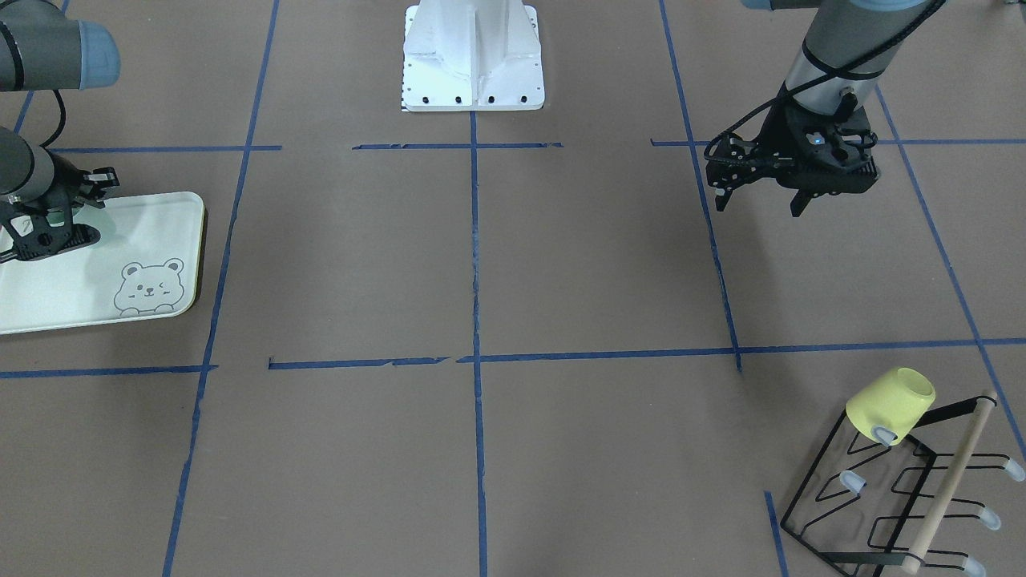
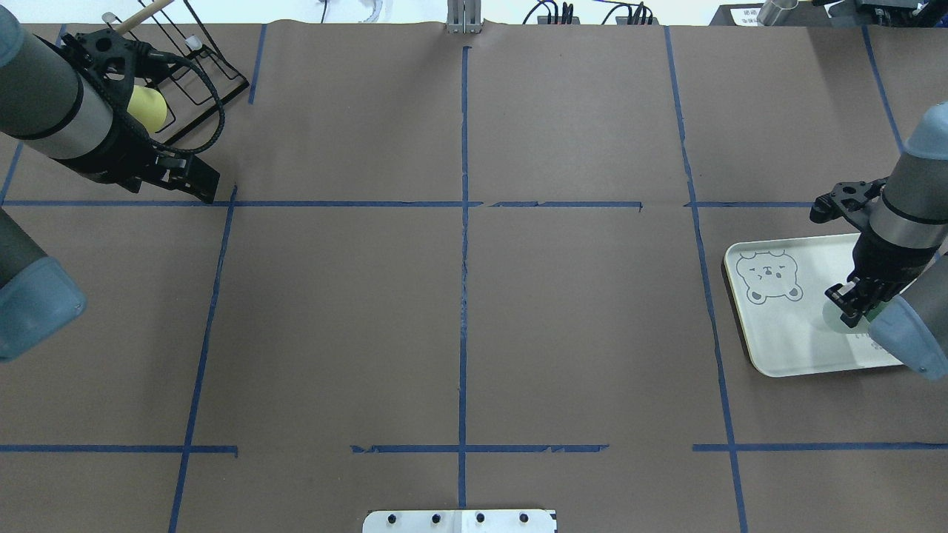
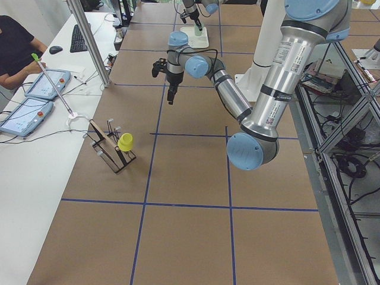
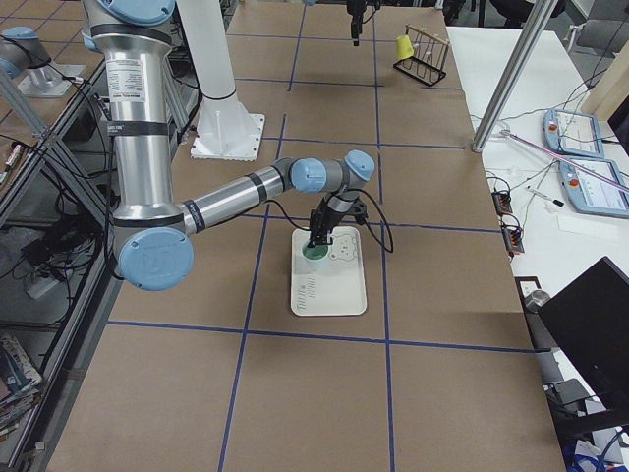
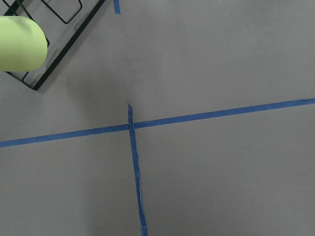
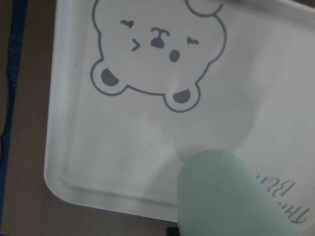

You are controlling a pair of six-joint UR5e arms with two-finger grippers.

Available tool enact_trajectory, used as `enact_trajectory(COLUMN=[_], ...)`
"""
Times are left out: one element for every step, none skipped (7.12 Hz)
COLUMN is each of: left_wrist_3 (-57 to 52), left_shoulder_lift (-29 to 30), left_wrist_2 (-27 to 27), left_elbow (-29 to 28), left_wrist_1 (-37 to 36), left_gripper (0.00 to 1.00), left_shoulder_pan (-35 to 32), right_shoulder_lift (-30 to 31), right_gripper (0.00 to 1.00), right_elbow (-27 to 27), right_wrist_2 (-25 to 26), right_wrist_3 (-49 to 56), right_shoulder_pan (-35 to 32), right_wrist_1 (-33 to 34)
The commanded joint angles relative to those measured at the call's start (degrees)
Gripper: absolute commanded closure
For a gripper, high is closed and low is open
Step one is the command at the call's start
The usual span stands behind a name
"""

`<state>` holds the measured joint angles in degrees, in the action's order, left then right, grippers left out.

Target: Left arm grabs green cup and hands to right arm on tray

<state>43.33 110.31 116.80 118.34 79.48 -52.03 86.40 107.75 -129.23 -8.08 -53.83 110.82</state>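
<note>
Green cup (image 6: 221, 196), pale mint and smooth, held by right jaws; left jaws wide.

4 fixed cameras look down around the table (image 2: 333, 311); overhead and right wrist views share the tray (image 2: 785, 340).

Middle of the table (image 1: 601, 264) is an open run of taped brown paper between the arms. The robot base (image 1: 473, 56) blocks the robot-side edge.

Left side: wire rack (image 1: 874, 513) with a yellow cup (image 1: 890, 405) on a peg fills the operator-side corner. The left gripper (image 1: 760, 204) hangs robot-side of it over bare paper, jaws apart.

Right side: tray (image 2: 778, 348). The right gripper (image 2: 850, 305), clamped on the green cup (image 2: 834, 317), takes the outer part; the bear end is uncovered.
</note>
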Motion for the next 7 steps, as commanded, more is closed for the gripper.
enact_trajectory(left_wrist_3=[0.00, 0.09, 0.09, 0.09, 0.18, 0.35, 0.44], left_shoulder_lift=[-0.01, -0.01, -0.01, -0.01, -0.01, 0.08, 0.08], left_wrist_2=[0.00, 0.00, 0.00, 0.18, 0.18, 0.27, 0.27], left_elbow=[0.05, 0.05, 0.05, 0.05, 0.05, 0.13, 0.22], left_wrist_1=[-0.02, -0.02, -0.02, 0.06, 0.07, 0.07, 0.07], left_gripper=[0.00, 0.00, 0.00, 0.00, 0.00, 0.00, 0.00], left_shoulder_pan=[0.00, 0.00, 0.00, 0.00, 0.00, 0.00, 0.00], right_shoulder_lift=[-3.77, -3.87, -3.61, -3.44, -3.35, -3.35, -3.43], right_gripper=[0.98, 0.98, 0.97, 0.96, 0.94, 0.91, 0.78], right_elbow=[-4.19, -4.65, -4.83, -4.92, -5.00, -5.96, -6.23], right_wrist_2=[0.12, 0.21, 0.82, 1.00, 1.09, 1.09, 1.18], right_wrist_3=[0.08, 0.17, 0.26, 0.26, 0.17, 0.17, 0.17], right_shoulder_pan=[0.13, 0.13, 0.04, 0.04, -0.13, -0.14, -0.14], right_wrist_1=[0.01, -0.08, -0.08, 0.01, 0.01, 0.01, 0.01])
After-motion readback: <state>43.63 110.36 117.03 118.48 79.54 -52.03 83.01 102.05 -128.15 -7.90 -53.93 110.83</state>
